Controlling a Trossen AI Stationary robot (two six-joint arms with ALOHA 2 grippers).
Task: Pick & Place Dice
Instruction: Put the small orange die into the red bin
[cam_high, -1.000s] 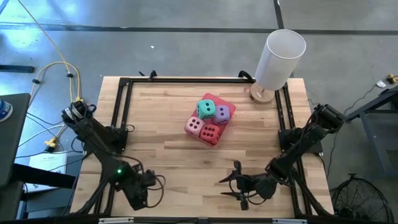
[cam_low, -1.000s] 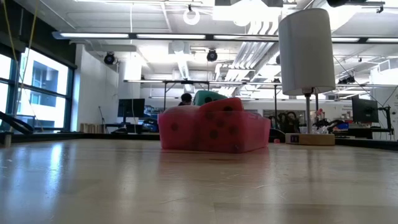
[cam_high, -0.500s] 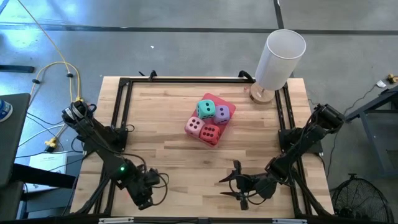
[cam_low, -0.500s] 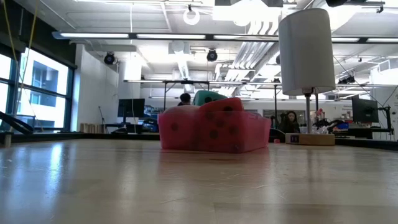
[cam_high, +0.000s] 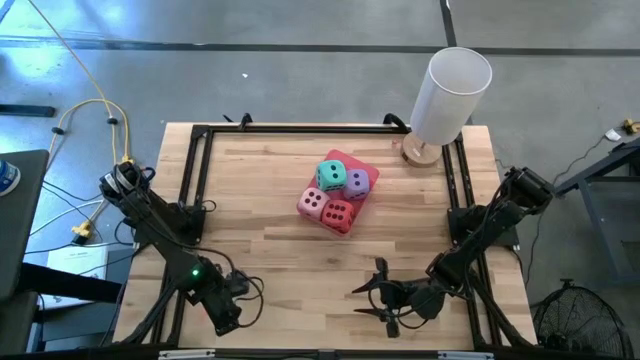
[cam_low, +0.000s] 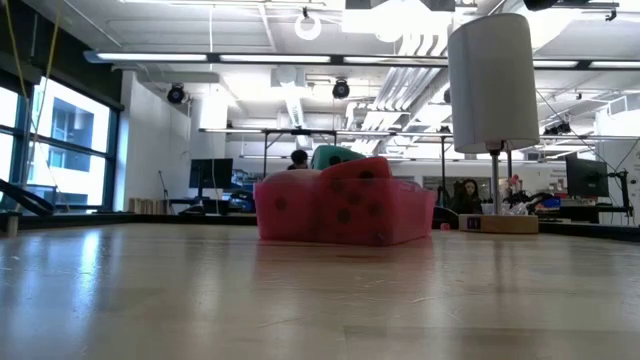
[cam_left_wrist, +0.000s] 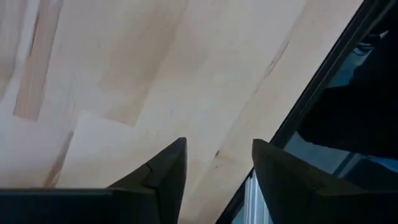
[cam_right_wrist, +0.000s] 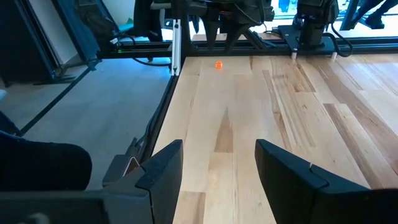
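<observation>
At mid-table your four dice (cam_high: 336, 195) sit clustered on the pink tray (cam_high: 366, 172); left gripper (cam_left_wrist: 216, 163) and right gripper (cam_right_wrist: 219, 163) wait near the front edge, jaws spread, empty.

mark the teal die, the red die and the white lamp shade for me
teal die (cam_high: 331, 175), high view, centre of its top face.
red die (cam_high: 338, 213), high view, centre of its top face.
white lamp shade (cam_high: 450, 95), high view, side of the cylinder.
</observation>
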